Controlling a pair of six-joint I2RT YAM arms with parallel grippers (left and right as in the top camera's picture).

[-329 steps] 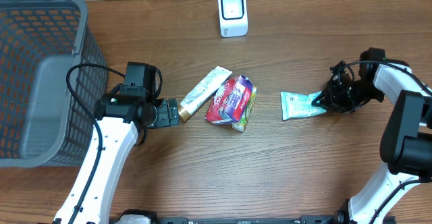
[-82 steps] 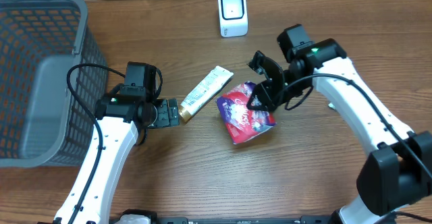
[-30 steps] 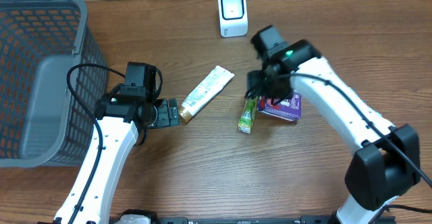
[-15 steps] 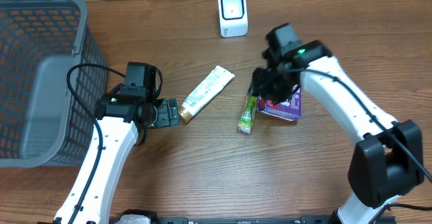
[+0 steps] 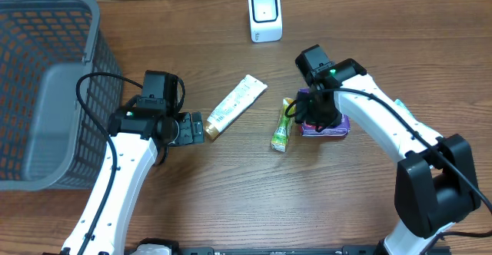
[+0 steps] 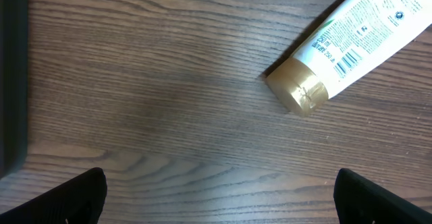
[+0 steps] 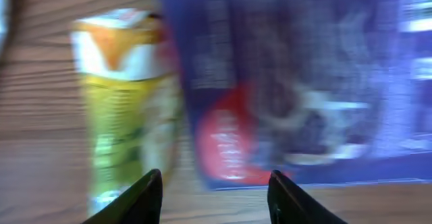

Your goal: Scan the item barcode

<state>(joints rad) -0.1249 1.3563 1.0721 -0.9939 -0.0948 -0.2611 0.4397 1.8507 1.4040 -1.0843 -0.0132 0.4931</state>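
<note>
Four items lie on the wooden table: a white tube [image 5: 237, 104] with a gold cap, a green-yellow sachet [image 5: 282, 125], a purple pouch [image 5: 326, 123] and a light-blue packet partly behind the right arm. The white scanner [image 5: 265, 14] stands at the back. My right gripper [image 5: 311, 114] hovers low over the pouch's left end. In the blurred right wrist view its jaws [image 7: 216, 198] stand open with bare wood between the tips; the purple pouch [image 7: 297, 82] and the sachet [image 7: 125, 102] lie just beyond them. My left gripper [image 5: 194, 128] is wide open [image 6: 223, 207], just short of the tube's cap [image 6: 300, 93].
A large grey mesh basket [image 5: 46, 86] fills the left side of the table. The right arm's links [image 5: 400, 140] stretch across the right half. Bare wood lies in front of the items.
My right gripper has come up and slightly left over the purple pouch, and its jaws have narrowed a little. The pouch has barely shifted. The left arm has not moved.
</note>
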